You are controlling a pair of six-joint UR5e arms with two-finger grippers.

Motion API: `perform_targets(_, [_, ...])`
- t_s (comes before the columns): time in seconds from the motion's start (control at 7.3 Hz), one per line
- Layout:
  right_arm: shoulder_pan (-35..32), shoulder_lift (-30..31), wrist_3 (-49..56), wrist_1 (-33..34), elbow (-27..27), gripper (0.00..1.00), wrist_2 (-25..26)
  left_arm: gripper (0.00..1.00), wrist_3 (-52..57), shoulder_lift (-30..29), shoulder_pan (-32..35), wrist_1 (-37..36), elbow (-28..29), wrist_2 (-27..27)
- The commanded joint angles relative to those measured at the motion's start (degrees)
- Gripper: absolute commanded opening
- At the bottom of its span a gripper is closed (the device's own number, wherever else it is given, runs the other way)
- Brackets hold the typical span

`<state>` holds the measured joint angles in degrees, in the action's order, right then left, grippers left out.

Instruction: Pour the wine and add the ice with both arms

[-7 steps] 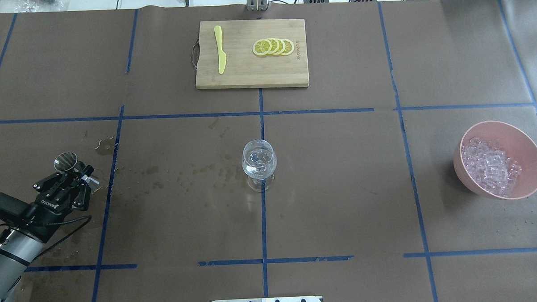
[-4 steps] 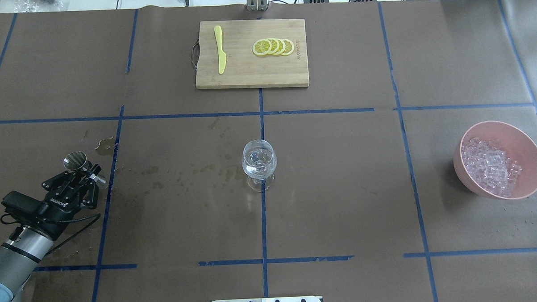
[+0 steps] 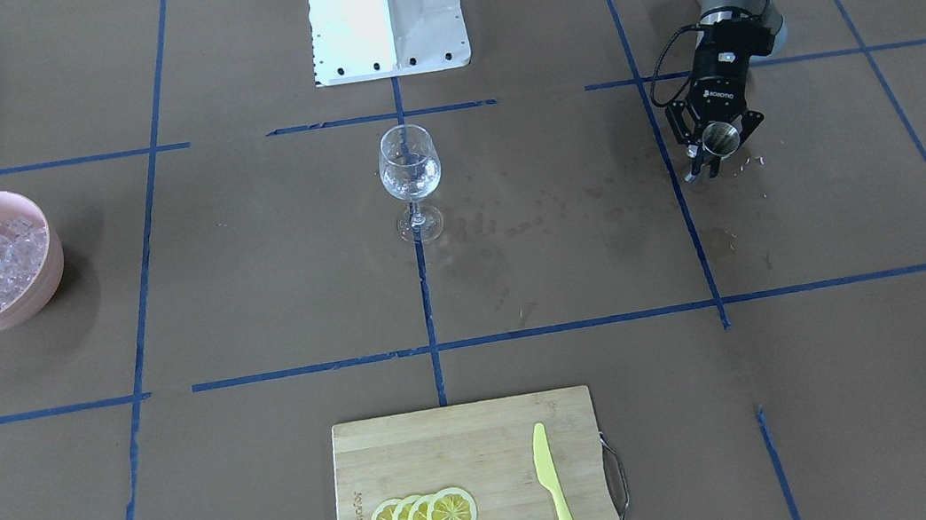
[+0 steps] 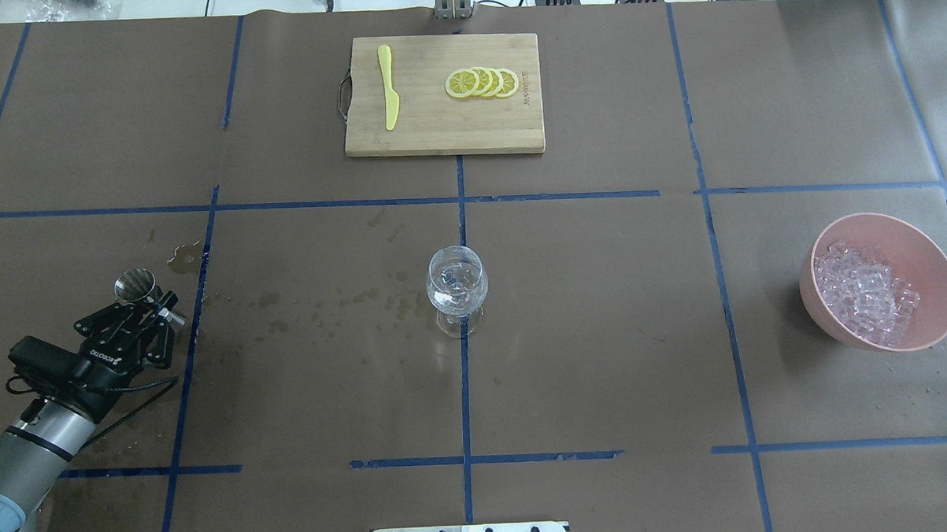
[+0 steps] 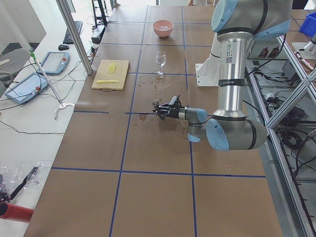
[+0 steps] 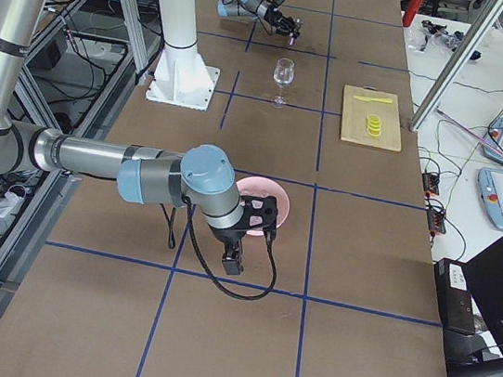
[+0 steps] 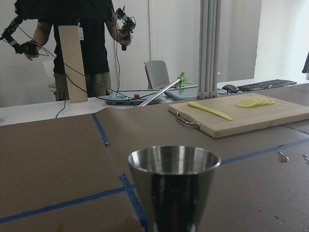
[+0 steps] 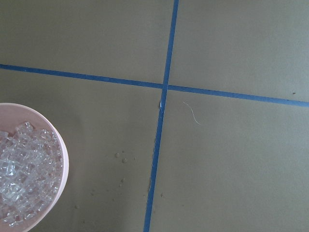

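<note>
My left gripper [image 4: 150, 303] is shut on a steel measuring cup [image 4: 135, 285] at the table's near left, low over a wet patch. The cup stands upright and fills the left wrist view [image 7: 174, 188]; it also shows in the front view [image 3: 720, 138]. The clear wine glass [image 4: 458, 286] stands at the table's middle, well to the right of the cup. The ice [image 4: 864, 292] is heaped in a pink bowl [image 4: 881, 222] at the right. My right gripper [image 6: 257, 217] shows only in the right side view, by the bowl's near rim; I cannot tell whether it is open.
A wooden cutting board [image 4: 437, 133] at the far middle carries lemon slices [image 4: 481, 82] and a yellow knife [image 4: 388, 86]. Wet spots [image 4: 325, 306] lie between cup and glass. The white robot base [image 3: 384, 11] stands at the near edge. A person stands beyond the table in the left wrist view.
My left gripper has moved a little down with the steel cup. The cup's mouth looks about the same size and tilt as before. The glass and bowl have not moved.
</note>
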<state>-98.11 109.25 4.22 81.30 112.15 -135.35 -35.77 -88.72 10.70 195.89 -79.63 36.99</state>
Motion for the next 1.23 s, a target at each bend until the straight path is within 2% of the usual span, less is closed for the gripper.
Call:
perform_targets(0.0, [-0.06, 0.0, 0.0, 0.0, 0.0, 1.0, 0.0, 0.08, -0.09, -0.31, 0.02, -0.07, 0.35, 0.01])
perform_targets(0.55, [-0.06, 0.0, 0.0, 0.0, 0.0, 1.0, 0.0, 0.17, -0.18, -0.75, -0.07, -0.07, 0.97, 0.01])
perform_targets(1.1, [-0.06, 0.0, 0.0, 0.0, 0.0, 1.0, 0.0, 0.21, -0.27, -1.36, -0.07, -0.07, 2.11, 0.01])
